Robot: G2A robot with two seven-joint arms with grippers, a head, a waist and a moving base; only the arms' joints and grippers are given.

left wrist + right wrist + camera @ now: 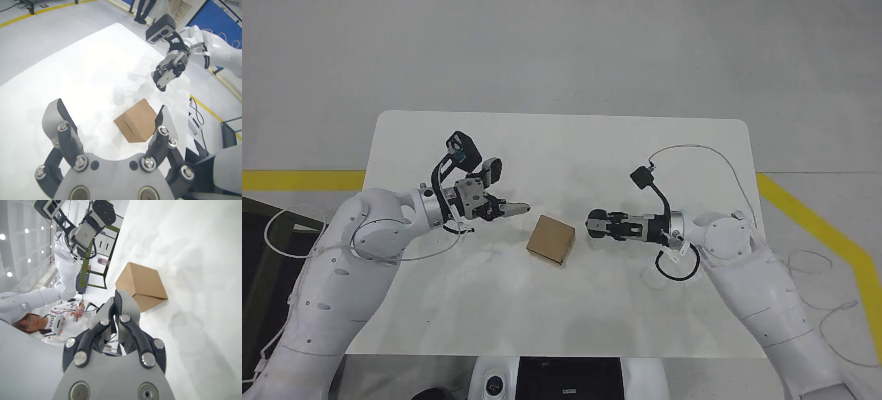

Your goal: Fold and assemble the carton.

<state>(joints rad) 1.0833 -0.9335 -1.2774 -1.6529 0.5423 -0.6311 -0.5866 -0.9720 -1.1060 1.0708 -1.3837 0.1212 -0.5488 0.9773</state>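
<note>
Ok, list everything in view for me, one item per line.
carton: one, brown, folded into a box shape, mid-table between the two grippers, held by neither.
table: one, white, under the carton.
floor tape: yellow strips, on the grey floor at both sides of the table.
left gripper: one, grey with black pads, open, beside the carton.
right gripper: one, same colours, shut, on the carton's other side.

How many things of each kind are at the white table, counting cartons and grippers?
Cartons: 1, the brown carton
Grippers: 2, the left gripper, open, and the right gripper, shut
Total: 3
</note>
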